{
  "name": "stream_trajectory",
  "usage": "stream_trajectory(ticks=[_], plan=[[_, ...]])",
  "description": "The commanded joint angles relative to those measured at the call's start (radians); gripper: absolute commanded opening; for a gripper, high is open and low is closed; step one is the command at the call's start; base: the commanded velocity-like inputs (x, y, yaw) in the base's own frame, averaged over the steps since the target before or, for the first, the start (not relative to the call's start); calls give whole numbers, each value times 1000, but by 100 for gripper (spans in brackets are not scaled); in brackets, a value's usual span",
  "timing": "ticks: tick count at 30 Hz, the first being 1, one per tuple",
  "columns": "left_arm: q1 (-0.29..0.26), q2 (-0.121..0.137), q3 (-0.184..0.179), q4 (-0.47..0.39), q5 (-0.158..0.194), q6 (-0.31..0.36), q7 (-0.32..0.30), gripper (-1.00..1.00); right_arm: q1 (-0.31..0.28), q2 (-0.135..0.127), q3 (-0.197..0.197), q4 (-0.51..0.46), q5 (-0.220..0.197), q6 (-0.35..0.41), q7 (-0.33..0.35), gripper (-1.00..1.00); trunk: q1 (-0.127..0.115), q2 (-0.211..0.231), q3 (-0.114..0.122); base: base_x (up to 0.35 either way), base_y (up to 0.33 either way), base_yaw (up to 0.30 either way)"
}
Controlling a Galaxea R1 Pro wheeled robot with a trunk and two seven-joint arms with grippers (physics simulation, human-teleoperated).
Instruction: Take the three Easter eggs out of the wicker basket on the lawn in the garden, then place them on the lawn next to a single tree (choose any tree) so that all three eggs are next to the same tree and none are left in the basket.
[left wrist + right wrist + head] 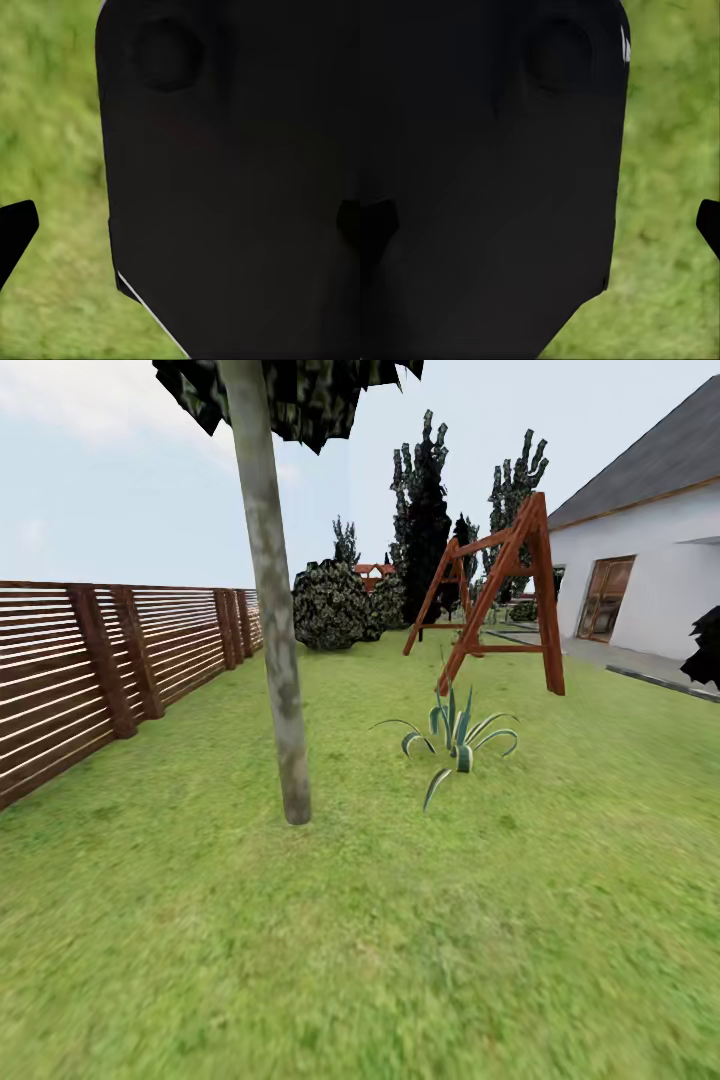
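wrist views catch a dark robot panel (240, 187) over lawn (400, 960); fingertips (15, 229) barely peek in, so grip state can't be told. tree (275, 660) stands ahead.

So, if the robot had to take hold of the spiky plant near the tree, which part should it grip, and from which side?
Probably the upright middle leaves of the spiky plant, coming from above. The outer leaves arch outward and droop toward the lawn, so a sideways approach would likely push into them first. The centre stands nearly straight and is open from the top.
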Motion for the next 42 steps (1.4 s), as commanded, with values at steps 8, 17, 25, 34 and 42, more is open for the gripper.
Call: stream_trajectory(ticks=[8, 17, 25, 34, 42], plan=[[14, 35, 2, -8, 2, -2, -3, 100, -43, -26, 0, 8, -1, 5, 15, 100, 0, 0, 0, 0, 0, 0], [14, 34, 2, -8, 2, -2, -3, 100, -45, -29, -1, 8, -2, 3, 15, 100, 0, 0, 0, 0, 0, 0], [14, 34, 2, -8, 2, -2, -3, 100, -45, -31, -4, 8, -3, 4, 20, 100, 0, 0, 0, 0, 0, 0], [14, 34, 3, -8, 2, -2, -3, 100, -45, -31, -3, 8, -3, 5, 20, 100, 0, 0, 0, 0, 0, 0], [14, 34, 3, -8, 2, -2, -3, 100, -45, -31, -2, 8, -3, 4, 20, 100, 0, 0, 0, 0, 0, 0]])
